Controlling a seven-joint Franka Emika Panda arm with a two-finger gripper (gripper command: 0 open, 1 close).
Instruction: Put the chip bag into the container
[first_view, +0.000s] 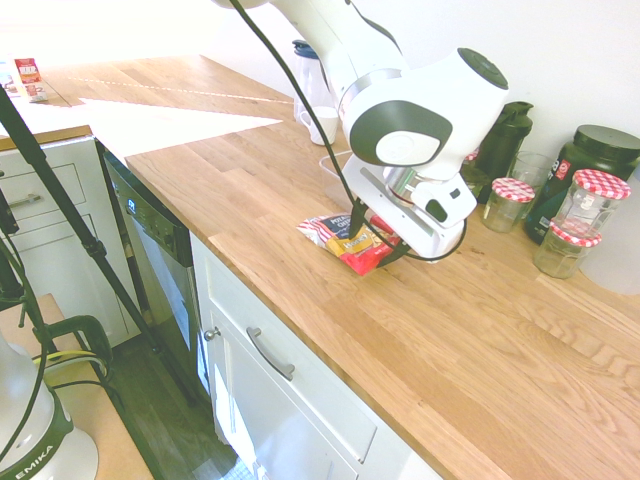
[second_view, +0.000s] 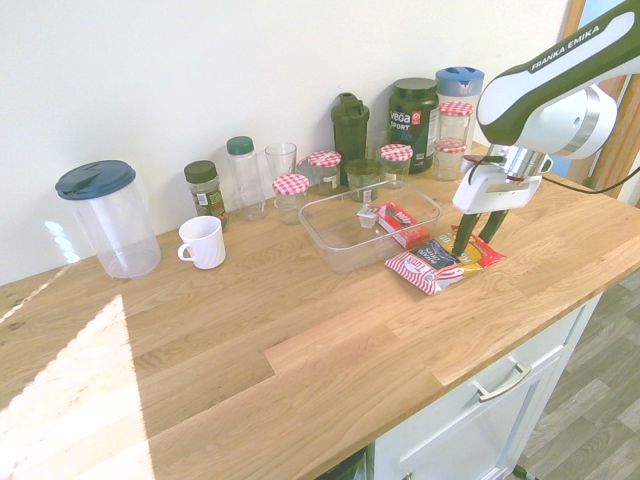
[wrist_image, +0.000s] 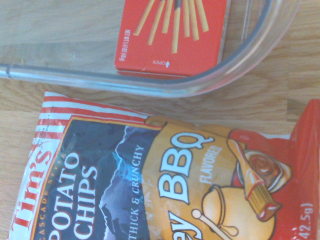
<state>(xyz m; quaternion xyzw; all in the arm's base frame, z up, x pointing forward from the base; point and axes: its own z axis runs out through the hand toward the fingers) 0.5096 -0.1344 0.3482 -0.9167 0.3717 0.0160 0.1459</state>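
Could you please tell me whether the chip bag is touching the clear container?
Apart. The wrist view shows a narrow strip of bare wood between the chip bag and the rim of the container.

Flat below my fingertips lies the crinkly red, yellow and navy chip bag; just beside it sits the clear, shallow rectangular tub.

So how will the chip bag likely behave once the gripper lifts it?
The chip bag is probably light for its size, being potato chips. Its creased, thin wrapper suggests it may crumple or sag when pinched. The chips inside could crack under a firm squeeze.
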